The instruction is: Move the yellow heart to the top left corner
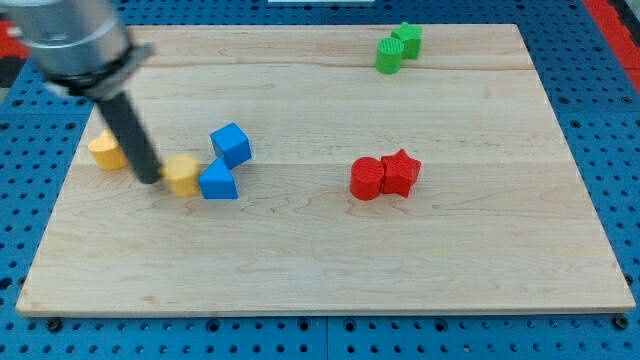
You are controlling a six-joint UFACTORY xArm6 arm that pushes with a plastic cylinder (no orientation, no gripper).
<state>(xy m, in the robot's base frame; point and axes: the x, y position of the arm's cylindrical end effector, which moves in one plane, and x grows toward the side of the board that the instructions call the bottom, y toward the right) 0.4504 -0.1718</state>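
Note:
Two yellow blocks lie at the view's left. One yellow block (104,150), partly hidden by the rod, lies nearest the left edge; its shape is hard to make out. A second yellow block (182,173) lies to its right, touching a blue triangle-like block (217,182). My tip (150,180) rests on the board between the two yellow blocks, close against the left side of the right one. The rod rises up and left from the tip to the arm body.
A blue cube (231,144) sits just above the blue triangle-like block. A red cylinder (367,178) and a red star (400,171) touch at mid-right. Two green blocks (398,47) sit at the top right. The wooden board (320,270) lies on a blue pegboard.

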